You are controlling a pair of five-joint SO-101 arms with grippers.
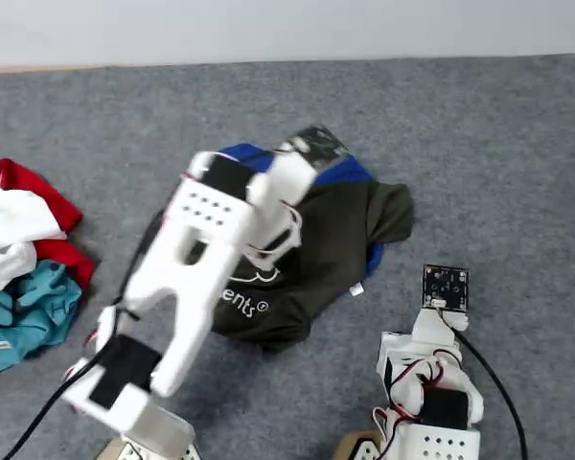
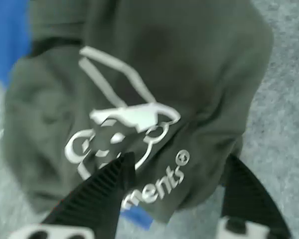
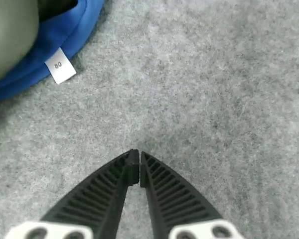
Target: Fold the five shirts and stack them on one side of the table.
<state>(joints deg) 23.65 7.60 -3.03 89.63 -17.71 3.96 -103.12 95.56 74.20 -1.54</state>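
okay, at the far left lie the red shirt (image 1: 29, 187), white shirt (image 1: 10, 225) and teal shirt (image 1: 24, 316), heaped. my left gripper (image 2: 180, 162) hangs wide open, empty, over the dark green shirt (image 2: 189, 74), which lies on the blue shirt (image 1: 350, 172) mid-table. near right, my right gripper (image 3: 138, 167) is pressed closed on nothing above the grey carpet (image 3: 214, 89).

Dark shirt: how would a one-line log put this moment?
left gripper: open over dark shirt | right gripper: shut over table | blue shirt: under dark shirt | pile: crumpled

olive shirt (image 1: 337, 235) (crumpled) lies atop blue shirt (image 1: 356, 172).
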